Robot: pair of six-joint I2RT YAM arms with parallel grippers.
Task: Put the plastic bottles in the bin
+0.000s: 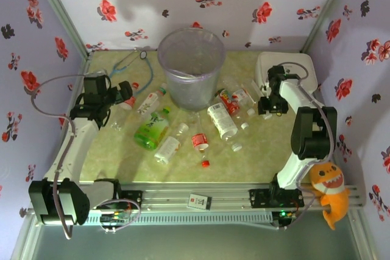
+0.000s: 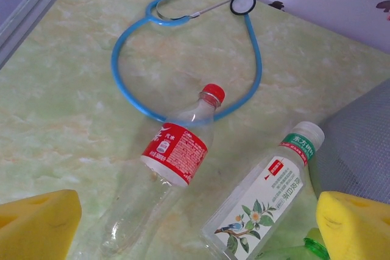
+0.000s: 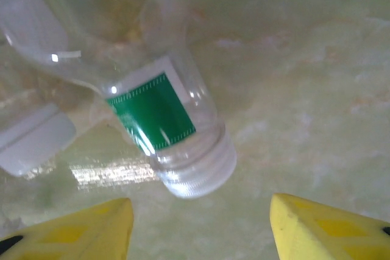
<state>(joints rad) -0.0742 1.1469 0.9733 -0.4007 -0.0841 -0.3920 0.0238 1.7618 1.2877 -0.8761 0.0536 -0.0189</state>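
Left gripper (image 2: 195, 238) is open, its pads spread to the bottom corners of its wrist view. A red-label bottle (image 2: 177, 153) lies centre frame just above them, neck crossing the stethoscope (image 2: 242, 3) tube, with a white-label bottle (image 2: 268, 193) at lower right. Right gripper (image 3: 201, 229) is open too, a green-label bottle (image 3: 173, 117) lying cap toward its gap. In the top view the bin (image 1: 191, 65) stands upper centre, other bottles (image 1: 222, 120) strewn below

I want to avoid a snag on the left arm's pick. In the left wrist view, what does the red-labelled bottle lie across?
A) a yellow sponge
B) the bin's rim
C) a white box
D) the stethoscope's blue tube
D: the bottle crosses the stethoscope tube, which shows through its clear shoulder, and its red cap sits inside the tube's loop.
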